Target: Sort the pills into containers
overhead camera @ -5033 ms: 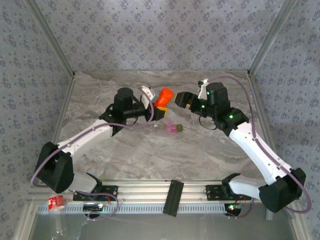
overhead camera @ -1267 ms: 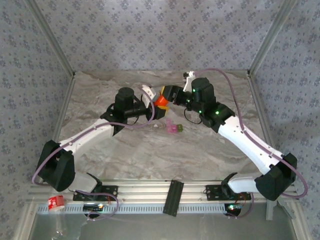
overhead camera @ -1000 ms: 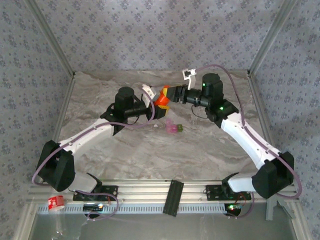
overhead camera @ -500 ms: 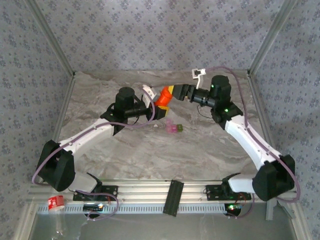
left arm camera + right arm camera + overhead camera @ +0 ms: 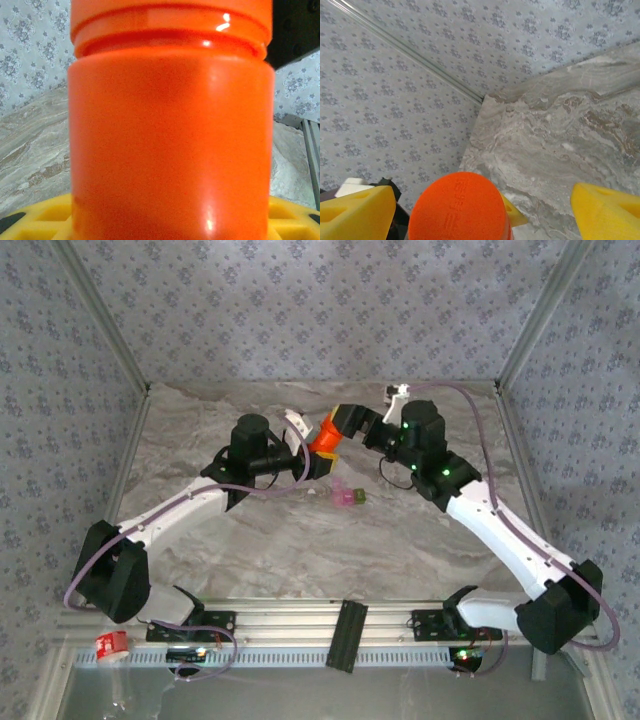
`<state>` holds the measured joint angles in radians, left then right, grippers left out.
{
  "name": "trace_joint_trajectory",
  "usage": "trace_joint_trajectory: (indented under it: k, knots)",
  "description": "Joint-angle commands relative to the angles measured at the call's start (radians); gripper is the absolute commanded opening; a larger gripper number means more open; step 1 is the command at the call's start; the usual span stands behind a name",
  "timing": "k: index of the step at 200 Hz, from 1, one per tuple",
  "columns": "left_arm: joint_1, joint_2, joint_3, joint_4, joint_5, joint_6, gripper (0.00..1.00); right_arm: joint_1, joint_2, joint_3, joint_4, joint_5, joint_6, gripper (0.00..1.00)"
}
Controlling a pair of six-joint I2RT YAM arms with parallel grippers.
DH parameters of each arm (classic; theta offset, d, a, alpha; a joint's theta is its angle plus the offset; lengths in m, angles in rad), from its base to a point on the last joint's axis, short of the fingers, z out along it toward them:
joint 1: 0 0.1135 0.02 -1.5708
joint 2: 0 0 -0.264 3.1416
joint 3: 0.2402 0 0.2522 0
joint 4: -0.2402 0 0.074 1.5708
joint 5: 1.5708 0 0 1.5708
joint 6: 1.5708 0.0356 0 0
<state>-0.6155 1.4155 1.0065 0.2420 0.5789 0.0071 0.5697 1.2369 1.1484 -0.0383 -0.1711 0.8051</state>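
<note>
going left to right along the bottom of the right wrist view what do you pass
yellow finger of the right hand → cap of the orange bottle → other yellow finger

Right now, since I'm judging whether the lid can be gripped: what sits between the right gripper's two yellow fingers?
The cap of the orange bottle, seen in the right wrist view. Both fingers stand clear of it, open.
</note>
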Motion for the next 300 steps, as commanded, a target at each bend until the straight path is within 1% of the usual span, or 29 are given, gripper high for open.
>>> trace_joint_trajectory:
  k: [1, 57, 91, 113, 119, 131, 133, 143, 156, 164, 178, 186, 203, 237, 242, 253, 263, 275, 288, 300]
  knots:
    - [0.000, -0.010, 0.035, 0.046, 0.016, -0.002, 0.00, 0.024, 0.020, 0.070, -0.023, 0.047, -0.001, 0.90]
    - [0.000, -0.009, 0.035, 0.048, 0.016, 0.000, 0.00, 0.046, 0.048, 0.071, -0.022, 0.020, -0.003, 0.80]
    - [0.000, -0.011, 0.034, 0.049, 0.015, 0.002, 0.00, 0.048, 0.051, 0.059, -0.019, -0.012, -0.014, 0.67]
    - [0.000, -0.010, 0.034, 0.048, 0.015, 0.001, 0.00, 0.041, 0.053, 0.054, -0.008, -0.056, -0.041, 0.54]
    - [0.000, -0.010, 0.033, 0.048, 0.015, 0.003, 0.00, 0.034, 0.055, 0.053, 0.008, -0.083, -0.048, 0.52]
    - [0.000, -0.010, 0.035, 0.046, 0.015, 0.004, 0.00, 0.009, 0.067, 0.053, 0.069, -0.178, -0.061, 0.50]
    - [0.000, -0.011, 0.035, 0.046, 0.015, 0.004, 0.00, 0.004, 0.068, 0.027, 0.080, -0.195, -0.062, 0.49]
    - [-0.001, -0.011, 0.034, 0.044, 0.015, 0.004, 0.00, -0.017, 0.081, 0.016, 0.119, -0.265, -0.096, 0.49]
    - [0.000, -0.011, 0.035, 0.044, 0.015, 0.004, 0.00, -0.053, 0.106, 0.017, 0.179, -0.421, -0.166, 0.49]
    - [0.000, -0.012, 0.033, 0.045, 0.015, 0.005, 0.00, -0.075, 0.121, 0.015, 0.206, -0.504, -0.239, 0.49]
    - [0.000, -0.014, 0.034, 0.040, 0.015, 0.004, 0.00, -0.115, 0.145, 0.008, 0.260, -0.647, -0.292, 0.51]
    - [-0.001, -0.017, 0.032, 0.037, 0.016, 0.003, 0.00, -0.133, 0.158, 0.013, 0.264, -0.694, -0.310, 0.51]
    - [0.000, -0.021, 0.028, 0.037, 0.015, 0.004, 0.00, -0.155, 0.176, 0.025, 0.256, -0.749, -0.340, 0.50]
    - [0.000, -0.022, 0.030, 0.040, 0.014, 0.002, 0.00, -0.157, 0.177, 0.022, 0.264, -0.732, -0.335, 0.51]
    - [0.000, -0.022, 0.030, 0.041, 0.013, 0.003, 0.00, -0.156, 0.174, 0.020, 0.265, -0.723, -0.329, 0.55]
    - [0.000, -0.023, 0.032, 0.040, 0.013, 0.002, 0.00, -0.156, 0.158, 0.015, 0.259, -0.686, -0.310, 0.77]
    - [0.000, -0.023, 0.033, 0.038, 0.014, 0.003, 0.00, -0.158, 0.133, 0.000, 0.257, -0.622, -0.281, 0.85]
    - [0.000, -0.024, 0.035, 0.038, 0.015, 0.002, 0.00, -0.162, 0.100, -0.003, 0.230, -0.535, -0.231, 0.88]
    - [0.000, -0.023, 0.036, 0.036, 0.015, 0.002, 0.00, -0.159, 0.064, -0.008, 0.198, -0.438, -0.185, 0.89]
    - [0.000, -0.024, 0.037, 0.032, 0.013, 0.005, 0.00, -0.155, 0.039, -0.012, 0.158, -0.349, -0.096, 0.89]
